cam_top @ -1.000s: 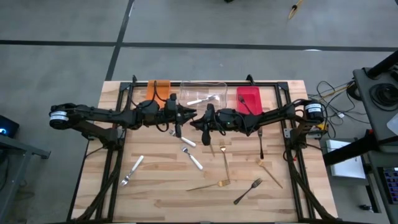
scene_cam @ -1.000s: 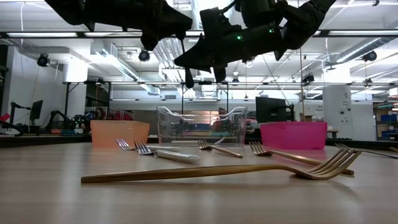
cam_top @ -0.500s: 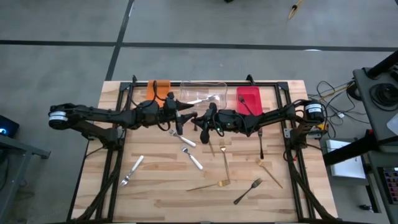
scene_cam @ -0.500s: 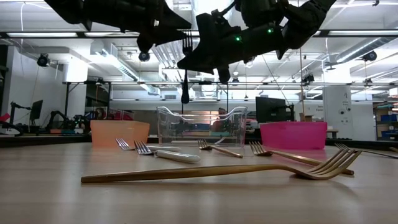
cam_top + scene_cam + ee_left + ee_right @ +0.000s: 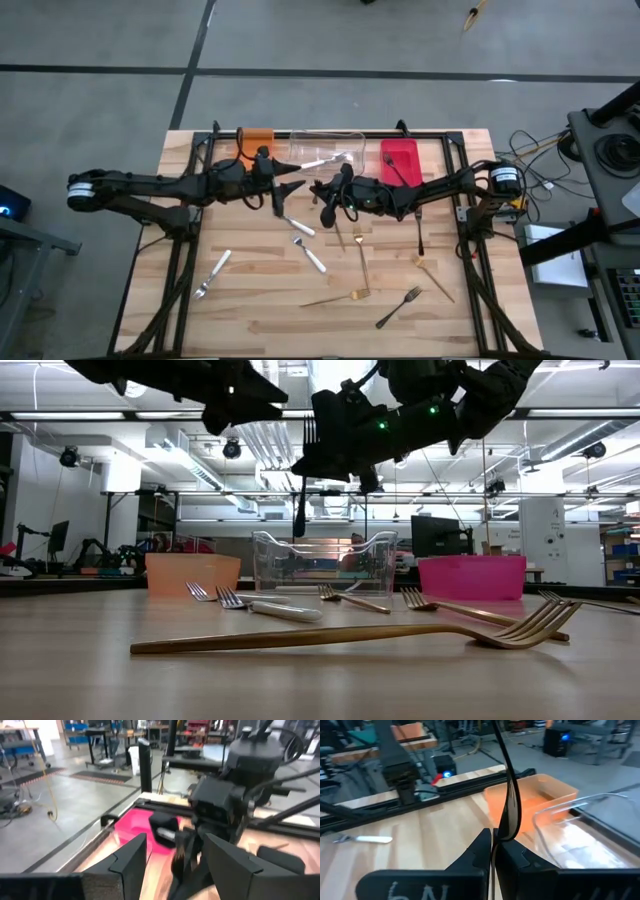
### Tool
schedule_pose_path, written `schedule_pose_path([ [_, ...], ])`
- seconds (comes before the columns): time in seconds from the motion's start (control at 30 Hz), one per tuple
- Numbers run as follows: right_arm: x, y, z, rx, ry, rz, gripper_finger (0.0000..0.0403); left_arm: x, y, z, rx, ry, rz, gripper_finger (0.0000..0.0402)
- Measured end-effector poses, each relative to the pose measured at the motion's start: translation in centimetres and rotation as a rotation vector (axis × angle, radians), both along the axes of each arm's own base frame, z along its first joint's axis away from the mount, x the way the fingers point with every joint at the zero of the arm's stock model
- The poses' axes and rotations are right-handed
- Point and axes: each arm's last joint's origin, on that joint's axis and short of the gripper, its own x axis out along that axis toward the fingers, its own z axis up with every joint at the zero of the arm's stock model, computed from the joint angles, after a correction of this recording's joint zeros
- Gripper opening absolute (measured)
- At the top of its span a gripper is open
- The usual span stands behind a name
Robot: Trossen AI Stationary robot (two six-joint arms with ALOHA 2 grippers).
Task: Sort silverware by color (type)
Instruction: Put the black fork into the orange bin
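- Low view shows our black fork [image 5: 300, 490] hanging upright, long axis vertical, handle down, above the clear bin [image 5: 322, 563].
- Our right gripper [image 5: 322, 448] is clamped on it near the tines.
- Our left gripper [image 5: 283, 187] stands just beside it, fingers spread and empty.
- The red bin [image 5: 400, 160], holding black cutlery, lies on the right arm's side of the clear bin.

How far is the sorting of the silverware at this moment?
Done: silver pieces lie in the clear bin, one dark fork in the red bin. In hand: the right gripper is shut on a black fork above the table; the left gripper is open. Left: scattered pieces, gold, silver and black, on it.
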Motion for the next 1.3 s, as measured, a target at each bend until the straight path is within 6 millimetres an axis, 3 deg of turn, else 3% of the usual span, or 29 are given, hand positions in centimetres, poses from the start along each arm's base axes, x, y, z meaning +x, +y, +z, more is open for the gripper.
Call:
schedule_pose_path([
  [0.3,-0.1,0.4,-0.1,-0.076,0.025,-0.099,0.0008,1.7,0.2,-2.4,-0.049,0.091,0.008,0.0181],
  [0.6,-0.3,1.6,-0.1,-0.197,0.080,-0.210,0.0008,4.4,0.5,-3.8,-0.027,-0.027,0.004,0.0181],
  [0.9,-0.4,2.2,0.0,-0.233,0.095,-0.278,0.0008,5.1,0.4,-4.6,-0.003,-0.026,-0.005,0.0182],
  [1.03,-0.6,2.0,0.0,-0.232,0.094,-0.385,0.0008,5.1,0.1,-4.5,0.016,-0.024,-0.017,0.0198],
  [1.3,-0.7,2.0,0.1,-0.177,0.051,-0.425,0.0008,5.2,0.0,-3.3,0.110,-0.128,0.010,0.0260],
])
